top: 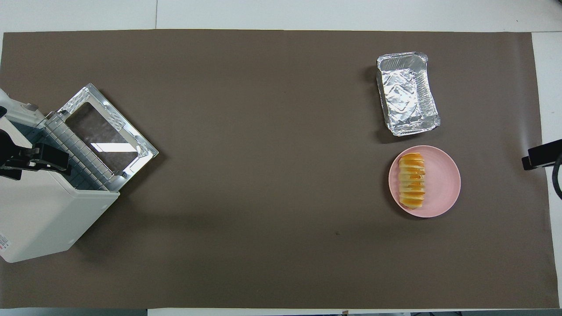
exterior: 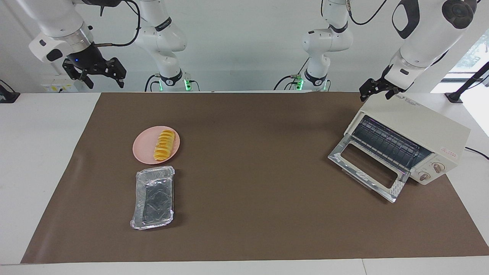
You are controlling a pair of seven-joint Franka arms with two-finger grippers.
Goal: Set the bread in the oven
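The bread (exterior: 165, 145) (top: 412, 180), a ridged yellow-orange loaf, lies on a round pink plate (exterior: 143, 149) (top: 443, 182) toward the right arm's end of the table. The cream-white oven (exterior: 420, 126) (top: 39, 219) stands at the left arm's end. Its glass door (exterior: 366, 170) (top: 105, 131) is dropped open and the wire rack shows inside. My left gripper (exterior: 376, 93) (top: 30, 160) is open and empty, up over the oven's top edge. My right gripper (exterior: 103, 78) (top: 542, 156) is open and empty, raised over the table's edge at its own end, apart from the plate.
A silver foil tray (exterior: 153, 196) (top: 407, 93) lies beside the plate, farther from the robots. A brown mat (exterior: 252, 172) (top: 263, 175) covers the table between the plate and the oven. The oven's cable runs off at the left arm's end.
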